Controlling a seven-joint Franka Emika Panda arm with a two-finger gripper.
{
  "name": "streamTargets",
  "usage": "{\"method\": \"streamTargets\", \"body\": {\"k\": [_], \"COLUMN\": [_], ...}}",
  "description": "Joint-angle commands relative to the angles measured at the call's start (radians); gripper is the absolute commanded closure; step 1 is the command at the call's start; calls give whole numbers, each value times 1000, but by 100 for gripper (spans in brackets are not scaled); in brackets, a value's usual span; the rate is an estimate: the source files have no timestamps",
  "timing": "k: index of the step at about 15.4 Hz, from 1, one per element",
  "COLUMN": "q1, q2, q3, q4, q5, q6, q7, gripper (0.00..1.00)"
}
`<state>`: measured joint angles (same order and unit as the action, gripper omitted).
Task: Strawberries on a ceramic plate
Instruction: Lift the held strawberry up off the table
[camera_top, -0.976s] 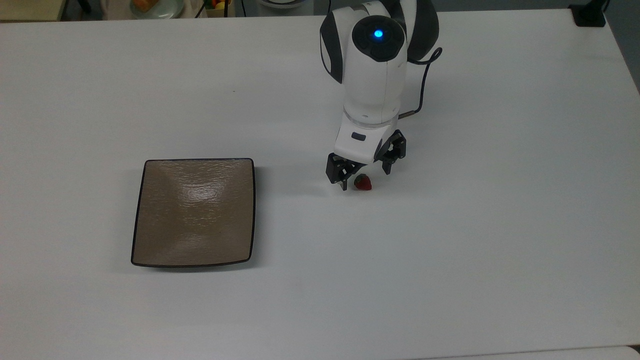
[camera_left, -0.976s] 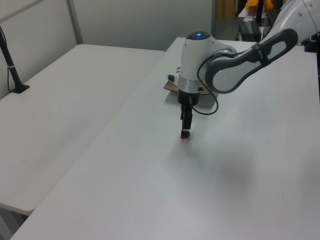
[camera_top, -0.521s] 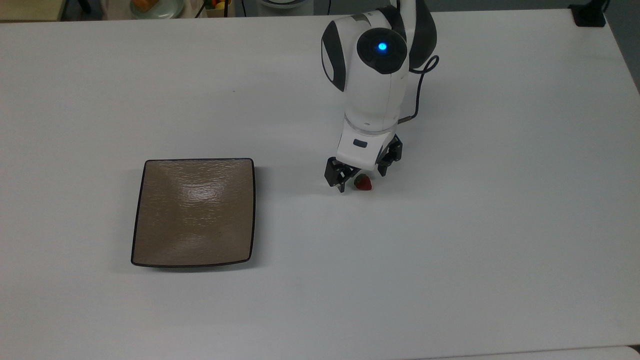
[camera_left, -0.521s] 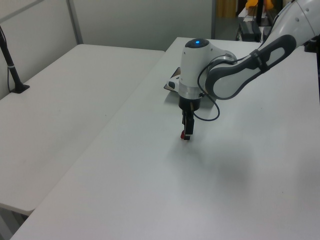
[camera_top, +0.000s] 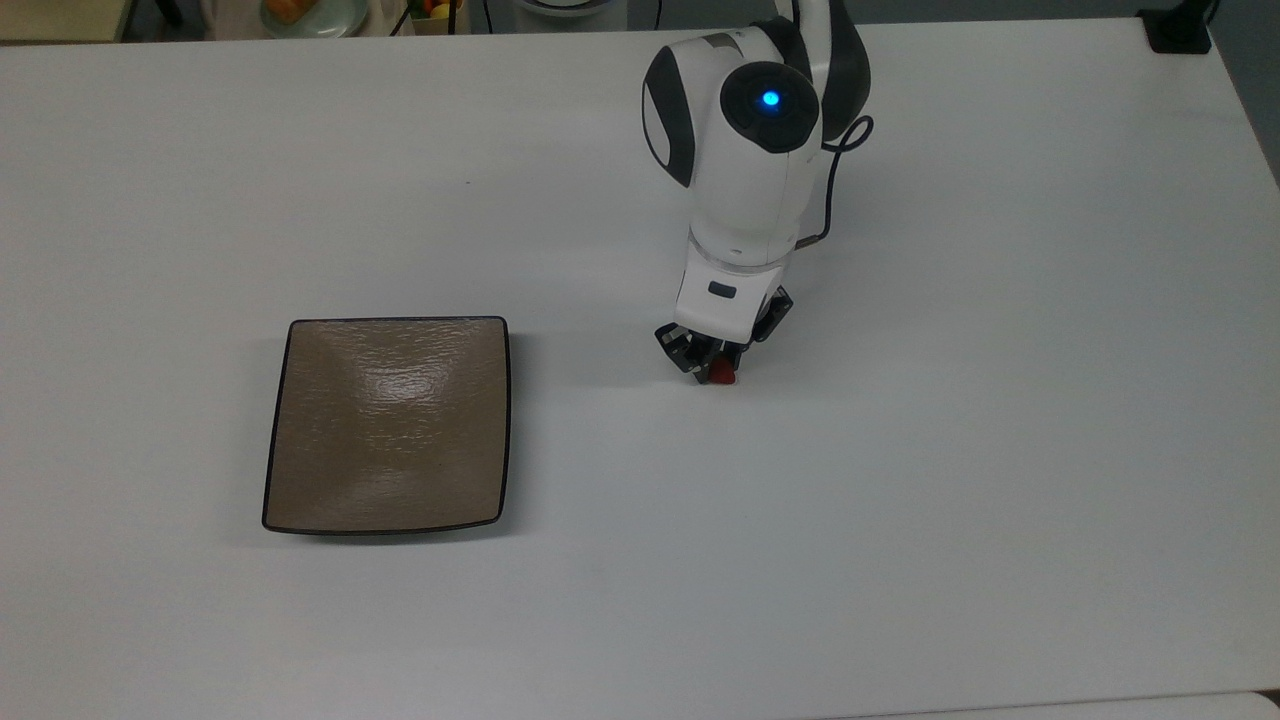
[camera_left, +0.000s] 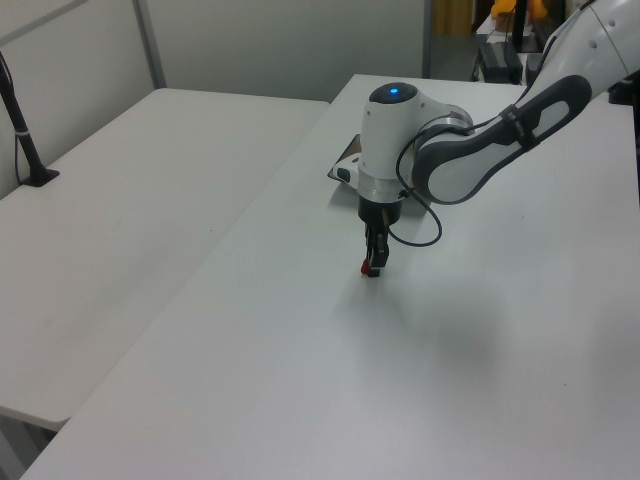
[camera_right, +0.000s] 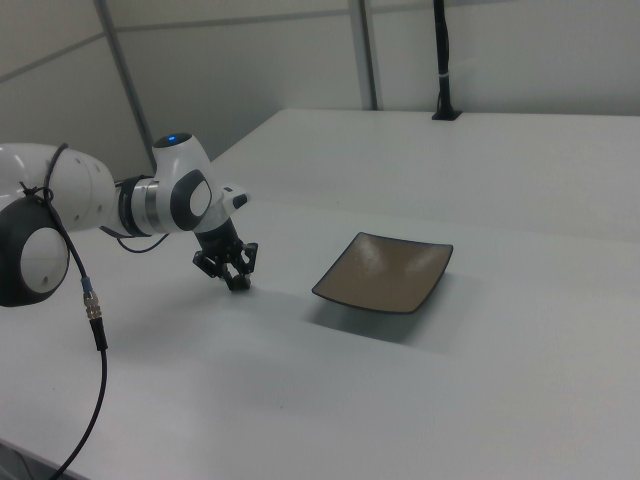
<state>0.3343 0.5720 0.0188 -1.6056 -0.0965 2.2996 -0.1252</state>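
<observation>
A small red strawberry (camera_top: 722, 374) lies on the white table (camera_top: 900, 500), right of centre in the top view. My gripper (camera_top: 716, 368) points straight down over it, its black fingers drawn in against the berry's sides, shut on it at table level. The left view shows the berry as a red speck (camera_left: 368, 270) at the fingertips of the gripper (camera_left: 373, 266). The square tan-brown ceramic plate (camera_top: 388, 424) with a thin black rim sits bare well off to the top view's left. In the right view the gripper (camera_right: 238, 281) is left of the plate (camera_right: 385, 270).
The white arm (camera_top: 750, 170) with its black cable rises behind the gripper. A second white table (camera_left: 130, 220) stands on the left view's left. A black post base (camera_top: 1178, 28) sits at the table's far right corner in the top view.
The fingers, spread wide on either side of the strawberry a second ago, have closed in onto it. The wrist has lowered slightly. The plate has not moved.
</observation>
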Motion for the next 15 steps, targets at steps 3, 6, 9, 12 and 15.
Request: {"method": "streamTargets", "body": {"k": [3,6,9,12,15], "q1": [12,8,2,-27,-58], "q2": [-35,-92,-205,-325,-402], "q3": [-8,-8,-8,-13,-23], "q4": [-20,-19,-19,-13,-10], "q5": [-14,-11,1,9,64], "q6": [4,-61,-233,-386,-492], "q7": [-10,-2,-1,-5,-7], "gripper": [97,97,96,96,96]}}
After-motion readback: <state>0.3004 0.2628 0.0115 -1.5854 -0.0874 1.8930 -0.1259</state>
